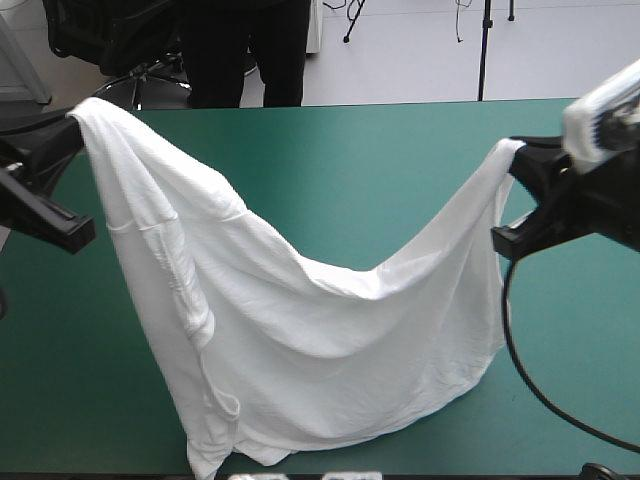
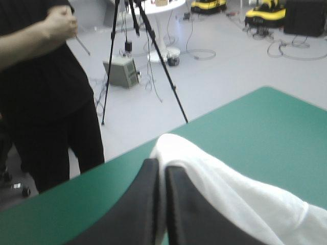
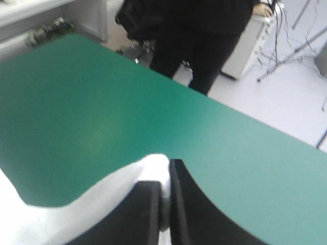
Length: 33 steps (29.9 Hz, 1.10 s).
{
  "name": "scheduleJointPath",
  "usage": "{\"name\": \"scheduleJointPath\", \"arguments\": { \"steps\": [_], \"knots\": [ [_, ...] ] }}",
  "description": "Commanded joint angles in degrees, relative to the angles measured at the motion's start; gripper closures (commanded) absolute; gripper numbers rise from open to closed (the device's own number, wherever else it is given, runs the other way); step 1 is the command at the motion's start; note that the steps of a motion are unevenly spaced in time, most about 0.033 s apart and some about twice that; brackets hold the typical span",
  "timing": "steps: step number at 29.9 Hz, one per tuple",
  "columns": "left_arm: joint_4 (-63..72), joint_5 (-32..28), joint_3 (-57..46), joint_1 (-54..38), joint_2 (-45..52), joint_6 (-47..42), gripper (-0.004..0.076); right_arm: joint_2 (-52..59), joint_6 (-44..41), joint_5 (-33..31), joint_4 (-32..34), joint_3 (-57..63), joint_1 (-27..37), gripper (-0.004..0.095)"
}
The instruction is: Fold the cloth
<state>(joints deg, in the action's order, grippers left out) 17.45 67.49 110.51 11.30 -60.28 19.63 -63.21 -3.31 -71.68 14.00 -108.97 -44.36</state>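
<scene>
The white T-shirt [image 1: 300, 340] hangs lifted between both arms, its upper edge sagging in the middle and its lower part resting on the teal-green cover near the front edge. My left gripper [image 1: 72, 125] holds one corner high at the far left; in the left wrist view its black fingers [image 2: 148, 204] are all but shut with the T-shirt [image 2: 240, 199] draping to one side. My right gripper [image 1: 518, 160] holds the other corner at the right; in the right wrist view the gripper [image 3: 166, 191] pinches the T-shirt [image 3: 92, 209].
Bare teal-green cover [image 1: 350, 180] lies behind the hanging shirt up to the table's far edge. The table's far edge [image 2: 214, 115] shows ahead of the left gripper.
</scene>
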Motion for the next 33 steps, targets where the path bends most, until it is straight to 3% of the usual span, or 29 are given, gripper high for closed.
{"name": "scheduleJointPath", "arguments": {
  "steps": [1, 6, 11, 18, 26, 29, 33],
  "knots": [
    [-2.86, -6.13, -3.83, 0.11, -1.65, -1.2, 0.0733, -0.23, -3.29, 0.38, 8.03, 6.21, 0.3, 0.0925],
    [-6.45, -9.99, -6.76, 0.11, -7.48, -2.43, 0.0733, -4.18, -6.84, 1.9, 21.24, 14.95, 0.58, 0.0926],
    [-7.27, -14.71, -6.76, 0.11, -15.04, -2.31, 0.0733, -11.09, -7.04, 6.29, 24.36, 15.47, 6.34, 0.0925],
    [-11.76, -21.74, -6.76, 0.01, -24.21, -3.77, 0.0733, -21.15, -4.65, 17.8, 20.45, 15.47, 17.02, 0.0925],
    [-20.18, -31.9, -6.76, 0.01, -32.01, -10.02, 0.0733, -31.24, -3.01, 30.12, 17.61, 12.2, 23.48, 0.0925],
    [-20.45, -32.7, -6.76, 0.01, -34.97, -10.21, 0.0733, -35.14, -0.32, 32.18, 12.48, 9.47, 25.97, 0.0925],
    [-19.57, -32.7, -6.76, 0.01, -38.69, -10.21, 0.0733, -40.53, 6.36, 32.34, 0.8, 6.19, 29.1, 0.0925]
  ]
}}
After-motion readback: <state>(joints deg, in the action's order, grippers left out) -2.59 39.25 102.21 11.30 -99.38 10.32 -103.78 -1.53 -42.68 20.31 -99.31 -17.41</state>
